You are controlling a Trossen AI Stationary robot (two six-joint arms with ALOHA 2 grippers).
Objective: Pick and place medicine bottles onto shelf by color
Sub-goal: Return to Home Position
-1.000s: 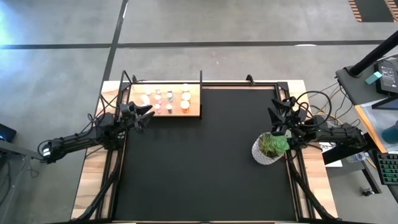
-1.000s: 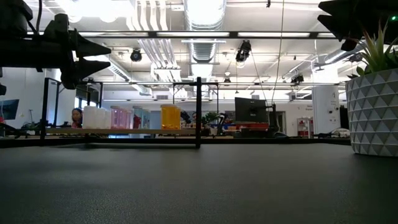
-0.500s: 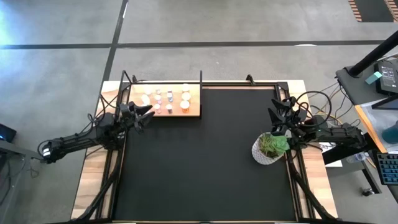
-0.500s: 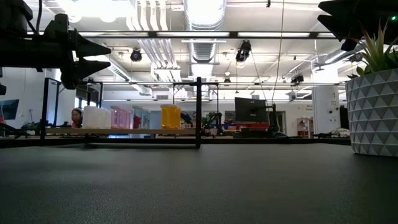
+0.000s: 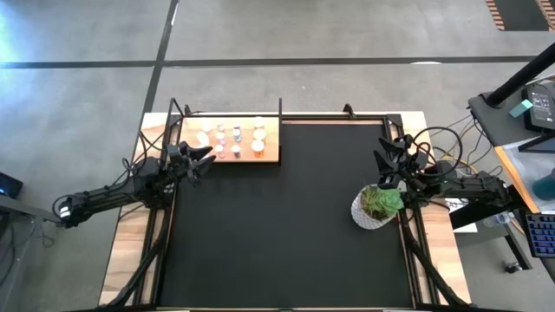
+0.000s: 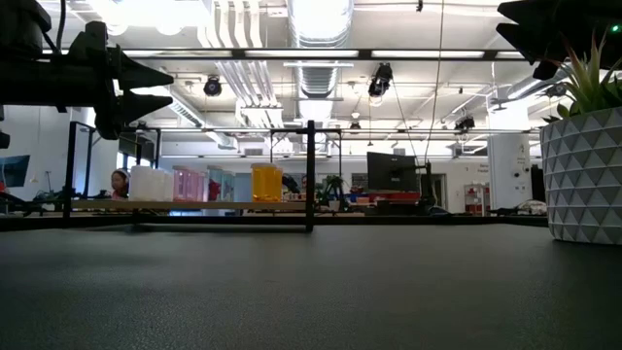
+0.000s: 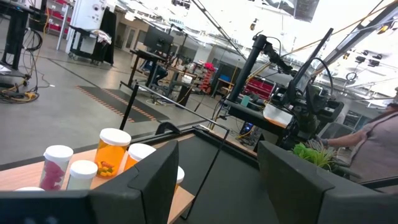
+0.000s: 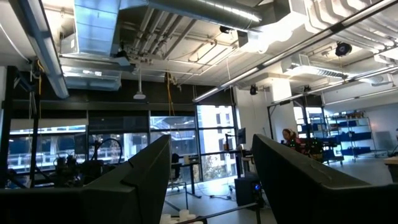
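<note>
A robotics lab in an open industrial hall.

Two dark robot arms work a black-matted surface (image 5: 286,225) in a wood and rail frame, the left tool (image 5: 206,156) at ten o'clock and the right tool (image 5: 382,153) at two o'clock. A polished concrete floor (image 5: 347,35) lies all round, and a keyboard (image 5: 541,234) sits on a desk off the surface at four o'clock. Bare silver ducts (image 8: 96,28) and pipes run under the ceiling. Beyond are a monitor (image 6: 391,172), loose cables (image 7: 15,93) on the floor, storage racks (image 8: 348,130) and a person (image 6: 120,182) at a far bench.
</note>
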